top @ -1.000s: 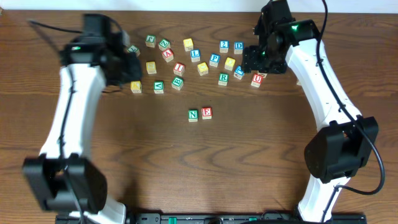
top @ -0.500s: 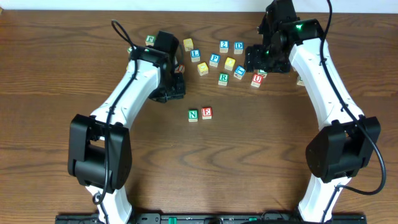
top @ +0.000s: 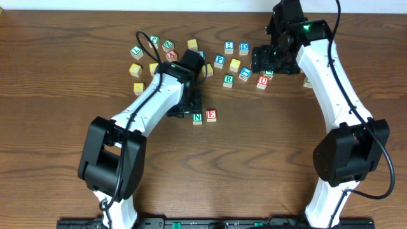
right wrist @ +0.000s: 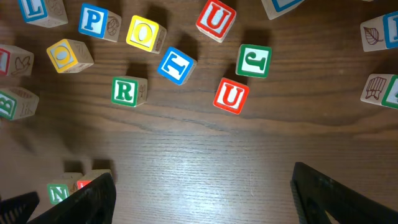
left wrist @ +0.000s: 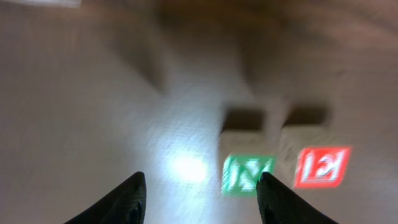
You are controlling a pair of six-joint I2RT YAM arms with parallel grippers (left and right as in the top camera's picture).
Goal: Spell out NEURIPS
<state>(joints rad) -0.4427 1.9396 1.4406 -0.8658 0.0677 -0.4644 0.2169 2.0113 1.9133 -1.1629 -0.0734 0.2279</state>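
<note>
A green N cube (top: 198,117) and a red E cube (top: 211,115) stand side by side at mid-table. My left gripper (top: 186,109) hovers just left of the N. In the left wrist view it (left wrist: 202,190) is open with the N partly between its fingers, and the N (left wrist: 247,173) and E (left wrist: 322,167) lie beside the right fingertip. My right gripper (top: 268,62) hangs open over the back-right cluster. Ahead of it (right wrist: 205,193) lie a red U (right wrist: 231,96), a second red U (right wrist: 216,18), a green R (right wrist: 126,91) and a blue P (right wrist: 93,22).
More lettered cubes lie at the back: a blue T (right wrist: 176,65), green J (right wrist: 254,60), yellow O (right wrist: 144,32), a 2 (top: 229,46) and a D (top: 244,47). A looser group (top: 137,52) sits back left. The left arm covers some cubes.
The left arm swung from the far left across to the N and E pair, and its jaws came apart. The right gripper stayed put and widened a little.
</note>
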